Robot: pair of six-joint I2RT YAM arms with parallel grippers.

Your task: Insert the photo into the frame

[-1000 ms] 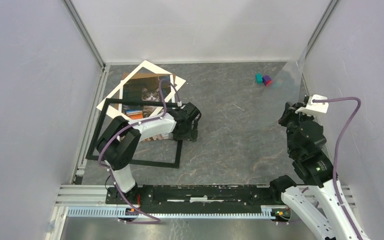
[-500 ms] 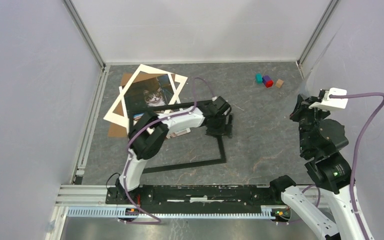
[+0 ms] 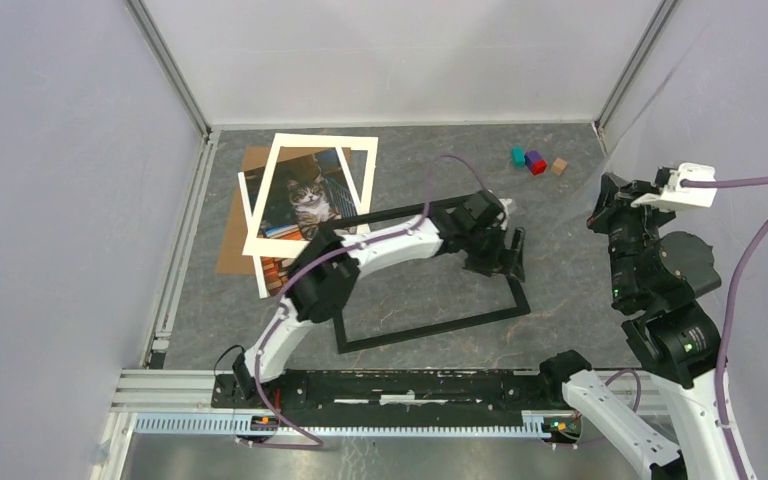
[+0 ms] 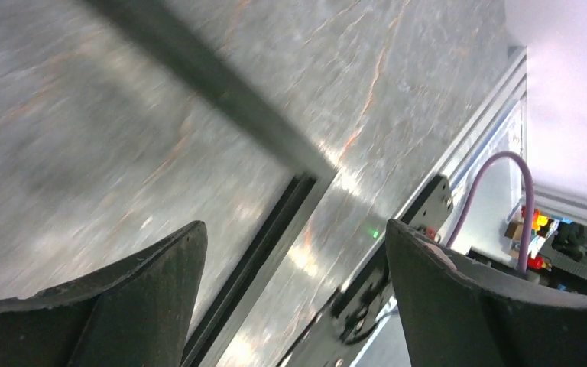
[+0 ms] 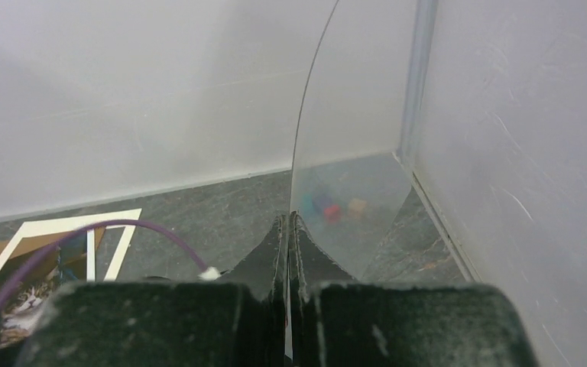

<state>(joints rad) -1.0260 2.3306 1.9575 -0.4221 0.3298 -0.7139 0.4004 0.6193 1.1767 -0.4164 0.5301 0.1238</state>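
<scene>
Overhead view of a table: the frame (image 3: pixel 430 328) has slid rightward and swung round, mostly off the photo (image 3: pixel 308 195) it overlapped a second ago; its opening now shows largely bare table, so the photo probably still has to go in. The photo lies partly under the frame's far-left corner, under a white mat (image 3: pixel 325 141); its long axis runs away from the arms, the cat's head at the far end. The frame's long axis runs across, its right end tipped farther away. The left gripper (image 3: pixel 503 258) sits over the frame's right rail, fingers spread wide (gripping nothing); the right gripper (image 5: pixel 287 229), raised to the right of the frame, pinches a clear sheet (image 5: pixel 351 153).
</scene>
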